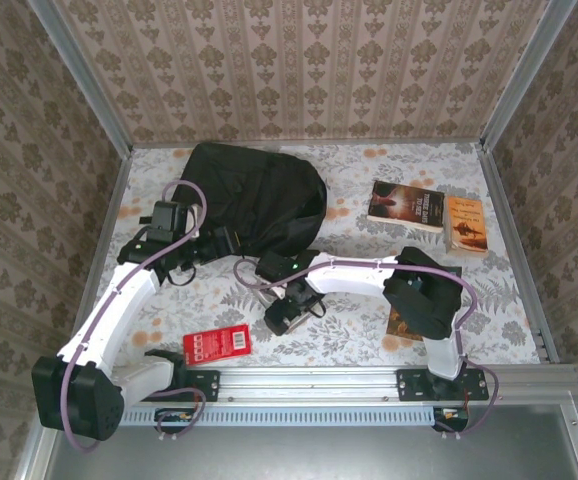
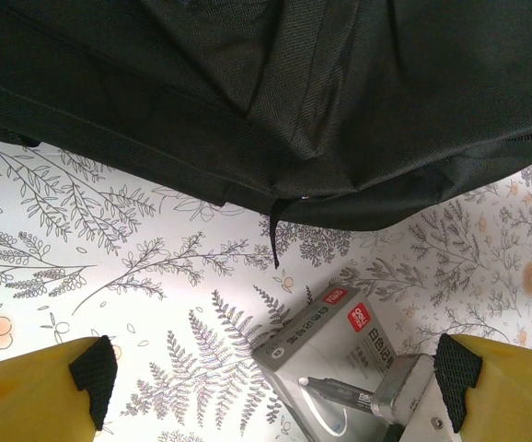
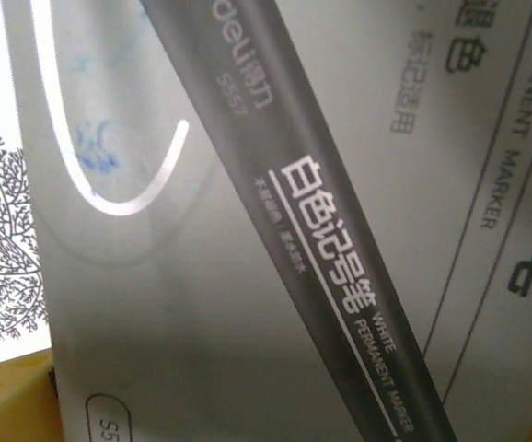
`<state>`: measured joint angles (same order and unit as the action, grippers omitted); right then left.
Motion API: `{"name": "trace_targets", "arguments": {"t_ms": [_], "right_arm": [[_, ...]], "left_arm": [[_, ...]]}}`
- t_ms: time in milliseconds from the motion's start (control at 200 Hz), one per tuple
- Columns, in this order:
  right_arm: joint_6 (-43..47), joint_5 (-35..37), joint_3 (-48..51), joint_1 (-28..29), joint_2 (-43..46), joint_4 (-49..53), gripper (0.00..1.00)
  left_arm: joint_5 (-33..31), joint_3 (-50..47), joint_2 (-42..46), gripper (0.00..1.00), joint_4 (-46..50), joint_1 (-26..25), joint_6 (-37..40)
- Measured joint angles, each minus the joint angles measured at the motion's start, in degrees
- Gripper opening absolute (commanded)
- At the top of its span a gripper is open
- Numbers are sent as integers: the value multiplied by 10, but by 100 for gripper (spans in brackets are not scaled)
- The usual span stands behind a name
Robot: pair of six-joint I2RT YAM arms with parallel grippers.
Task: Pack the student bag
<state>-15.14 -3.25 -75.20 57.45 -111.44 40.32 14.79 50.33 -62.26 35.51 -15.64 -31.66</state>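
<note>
Left wrist: left tool [image 2: 275, 373] wide apart, empty, near student bag [image 2: 248, 92].

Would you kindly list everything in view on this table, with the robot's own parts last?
student bag: one, black, far side, left of centre.
dark book: one, dark cover, far right.
orange book: one, orange, beside the dark book.
third book: one, brownish, mostly hidden under the right arm.
marker box: one, grey, just in front of the bag.
flat red item: one, red, near edge.
table: one, white floral cover.
left claw: one, yellow fingers, open, facing the bag.
right claw: one, open, over the marker box.
</note>
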Motion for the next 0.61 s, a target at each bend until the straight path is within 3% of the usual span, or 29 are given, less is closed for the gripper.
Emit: {"name": "trace_targets", "arguments": {"t_ms": [230, 440, 605], "right_arm": [[0, 5, -3, 0, -2, 6, 74], [-1, 6, 3, 1, 14, 3, 73], [-21, 0, 53, -16, 82, -14, 73]], "left_arm": [[0, 0, -3, 93, 0, 7, 0], [0, 0, -7, 93, 0, 8, 0], [0, 9, -9, 94, 4, 8, 0]]}}
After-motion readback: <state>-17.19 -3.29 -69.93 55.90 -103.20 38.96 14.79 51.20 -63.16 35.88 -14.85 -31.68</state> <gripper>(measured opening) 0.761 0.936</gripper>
